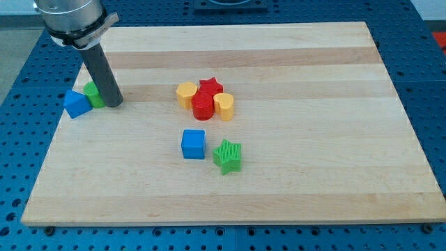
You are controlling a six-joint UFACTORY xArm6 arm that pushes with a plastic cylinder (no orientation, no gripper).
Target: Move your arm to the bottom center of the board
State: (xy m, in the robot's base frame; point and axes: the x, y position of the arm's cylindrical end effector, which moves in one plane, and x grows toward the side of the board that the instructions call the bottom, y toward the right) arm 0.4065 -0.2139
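My tip point(115, 104) rests on the wooden board point(313, 181) near its left edge. It touches the right side of a green block point(92, 94), partly hidden behind the rod. A blue block point(76, 104) lies just left of the green one. Near the board's middle a cluster holds a yellow block point(186, 93), a red star point(210, 86), a red cylinder point(203, 107) and a yellow heart-like block point(224, 106). Below the cluster lie a blue cube point(194, 144) and a green star point(228, 155).
The board lies on a blue perforated table point(21, 77). The arm's grey flange point(70, 17) hangs over the board's top left corner.
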